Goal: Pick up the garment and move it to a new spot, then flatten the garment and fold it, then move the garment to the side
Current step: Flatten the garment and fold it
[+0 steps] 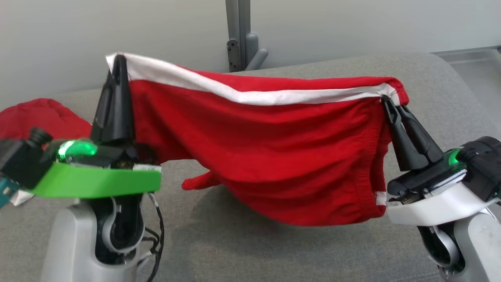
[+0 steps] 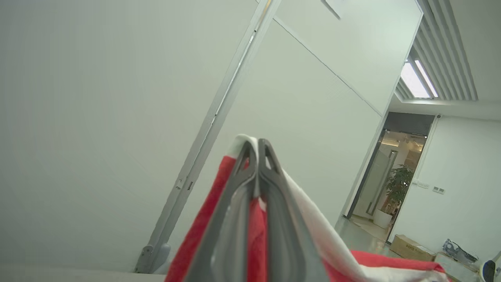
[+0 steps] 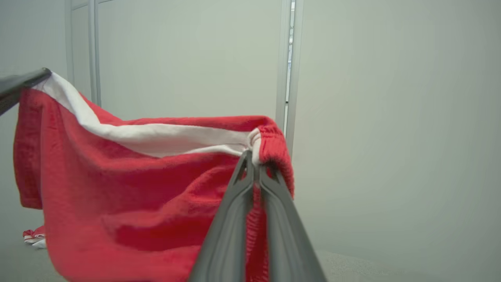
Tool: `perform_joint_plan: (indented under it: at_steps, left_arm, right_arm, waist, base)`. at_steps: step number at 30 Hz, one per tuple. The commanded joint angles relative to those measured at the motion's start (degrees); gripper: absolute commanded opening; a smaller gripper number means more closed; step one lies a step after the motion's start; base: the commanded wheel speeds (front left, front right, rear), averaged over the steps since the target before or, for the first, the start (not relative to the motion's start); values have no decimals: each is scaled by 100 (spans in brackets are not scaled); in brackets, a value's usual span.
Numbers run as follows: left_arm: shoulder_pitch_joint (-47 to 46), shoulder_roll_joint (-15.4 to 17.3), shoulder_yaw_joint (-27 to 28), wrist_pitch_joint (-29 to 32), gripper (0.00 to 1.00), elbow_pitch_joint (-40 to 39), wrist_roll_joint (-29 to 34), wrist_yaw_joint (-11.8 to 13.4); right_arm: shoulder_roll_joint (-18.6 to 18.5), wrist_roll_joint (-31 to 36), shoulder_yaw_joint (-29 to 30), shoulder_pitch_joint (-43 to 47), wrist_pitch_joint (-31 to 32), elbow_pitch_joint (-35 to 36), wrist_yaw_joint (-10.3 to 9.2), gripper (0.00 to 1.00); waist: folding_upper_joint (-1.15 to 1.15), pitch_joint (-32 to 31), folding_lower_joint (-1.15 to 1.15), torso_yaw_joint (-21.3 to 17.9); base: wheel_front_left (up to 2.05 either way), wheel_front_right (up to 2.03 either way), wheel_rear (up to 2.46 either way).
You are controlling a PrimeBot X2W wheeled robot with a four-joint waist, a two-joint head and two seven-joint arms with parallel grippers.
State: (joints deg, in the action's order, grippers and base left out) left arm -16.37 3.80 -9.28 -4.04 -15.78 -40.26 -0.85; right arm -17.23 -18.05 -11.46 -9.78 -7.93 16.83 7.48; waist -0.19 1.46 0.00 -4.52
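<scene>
The garment (image 1: 266,145) is a pair of red shorts with a white side stripe, stretched in the air between my two grippers above the grey couch. My left gripper (image 1: 119,60) is shut on its upper left corner, fingers pointing up; the left wrist view shows the cloth (image 2: 250,219) pinched between the closed fingers (image 2: 235,203). At the upper right, my right gripper (image 1: 385,100) is shut on the gathered waistband end (image 3: 270,156). The lower hem hangs down close to the cushion. The other arm's finger (image 3: 19,84) shows at the left of the right wrist view.
The grey couch cushion (image 1: 242,246) spreads under the shorts. A second red cloth (image 1: 39,117) lies at the far left on it. A grey wall with a metal post (image 1: 238,35) stands behind. A doorway, plant and box (image 2: 411,246) show far off.
</scene>
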Motion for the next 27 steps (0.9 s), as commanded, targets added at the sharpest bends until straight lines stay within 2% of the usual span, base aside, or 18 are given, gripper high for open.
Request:
perform_joint_plan:
  at_steps: [1, 5, 9, 14, 19, 23, 27]
  left_arm:
    - [-214, 65, 23, 79, 0, 41, 19, 46]
    - [-1040, 67, 68, 449, 0, 515, -196, 100]
    - [-2204, 177, 135, 534, 0, 1312, -80, 66]
    - [-3948, 308, 236, 226, 0, 2510, 237, 4]
    - [-5446, 335, 200, -388, 0, 3634, 555, -194]
    - [-5964, 221, 121, -821, 0, 4374, 612, -373]
    - [-5795, 80, 112, -1009, 0, 4998, 252, -555]
  right_arm:
    - [-40, -76, -54, -145, 56, -80, 1, 0]
    - [-249, -212, -356, -913, 160, -612, 0, 0]
    - [-361, -381, -676, -2270, 122, -1429, -1, 0]
    - [-205, -471, -997, -4333, -103, -2745, -1, 0]
    - [47, -85, -1029, -6001, -518, -4210, -1, 0]
    - [208, 243, -957, -6584, -694, -5142, -1, 0]
    - [288, 462, -977, -6555, -726, -5696, -1, 0]
  waist:
    - [19, 186, 0, -13]
    - [19, 679, 0, 24]
    - [19, 1299, 0, 93]
    - [19, 1984, 0, 150]
    - [19, 2490, 0, 252]
    - [19, 2847, 0, 405]
    - [19, 3222, 0, 538]
  base:
    - [0, 0, 0]
    - [0, 0, 0]
    - [0, 0, 0]
    - [0, 0, 0]
    - [0, 0, 0]
    - [0, 0, 0]
    - [0, 0, 0]
